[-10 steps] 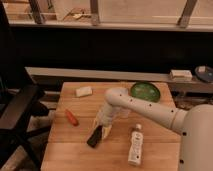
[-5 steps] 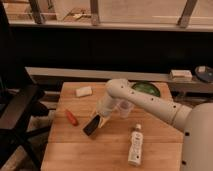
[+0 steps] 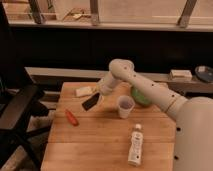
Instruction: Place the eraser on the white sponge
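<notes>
The eraser [image 3: 90,102], a flat black oblong block, hangs tilted from my gripper [image 3: 96,97], which is shut on its upper end and holds it well above the wooden table [image 3: 95,145]. The white sponge [image 3: 84,91], a thin cream pad, lies on the table near the far left edge. It is right beside the eraser, just up and to the left of it. My white arm reaches in from the right, over the middle of the table.
An orange-red carrot-shaped thing [image 3: 72,117] lies left of centre. A clear plastic cup [image 3: 125,106] stands upright mid-table, with a green bowl [image 3: 142,96] behind it. A white bottle [image 3: 135,145] lies near the front right. A dark chair [image 3: 17,107] stands to the left of the table.
My gripper has carried the eraser from the middle front of the table up and back to the left, toward the white sponge. The other things have not moved.
</notes>
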